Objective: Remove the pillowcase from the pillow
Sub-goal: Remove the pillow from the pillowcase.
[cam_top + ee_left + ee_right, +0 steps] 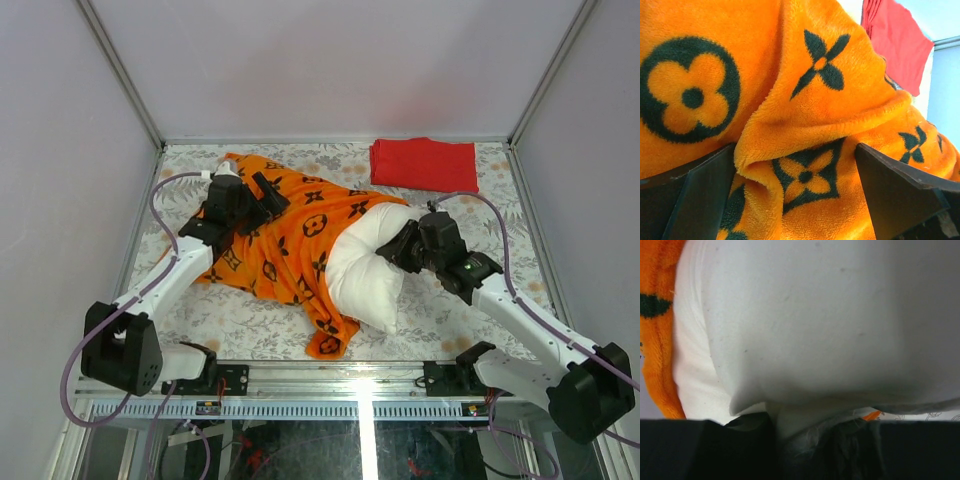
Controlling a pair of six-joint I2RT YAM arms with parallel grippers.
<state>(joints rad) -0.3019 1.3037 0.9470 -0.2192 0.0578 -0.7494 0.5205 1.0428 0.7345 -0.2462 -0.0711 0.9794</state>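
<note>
Bulging pillow (365, 275) pinched in right claw (404, 246)

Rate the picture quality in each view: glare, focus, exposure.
Top external: evenly lit, but a white glare streak crosses the near rail. Left wrist: the pillowcase pile is sharp, while the fingers are dark and soft. Right wrist: the pillow fills the frame, flat and low in contrast, and the bottom is nearly black.

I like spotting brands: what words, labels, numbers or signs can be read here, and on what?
None can be read.
On the bright orange fleece pillowcase: only black flower, star and circle motifs, no letters.
On the plump white pillow and the folded red cloth: nothing printed.
</note>
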